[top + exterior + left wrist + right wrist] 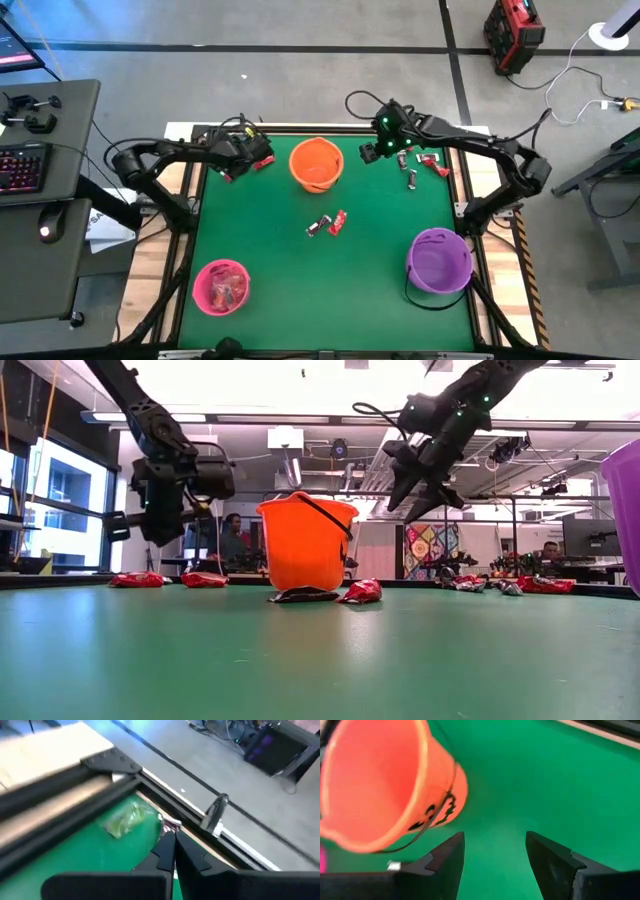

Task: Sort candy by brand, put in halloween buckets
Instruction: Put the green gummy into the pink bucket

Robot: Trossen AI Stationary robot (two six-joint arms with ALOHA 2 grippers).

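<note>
High view shows a green bench (380, 270) framed in pale wood on a grey floor, with a desk and keyboard (22, 165) at left. Orange bucket (316, 163) stands far centre, pink bucket (221, 285) near left holding red candy, purple bucket (439, 258) near right. Red and dark wrapped candy (328, 224) lies mid-bench, more (422, 166) far right. Left claw (243, 157) is closed at the far-left edge; right claw (385, 140) hangs open, empty, beside the orange bucket.

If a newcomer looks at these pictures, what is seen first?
Three bright buckets on the green table: the orange bucket at the far middle, the pink bucket near left, the purple bucket near right. The open right hand hangs beside the orange one.
</note>
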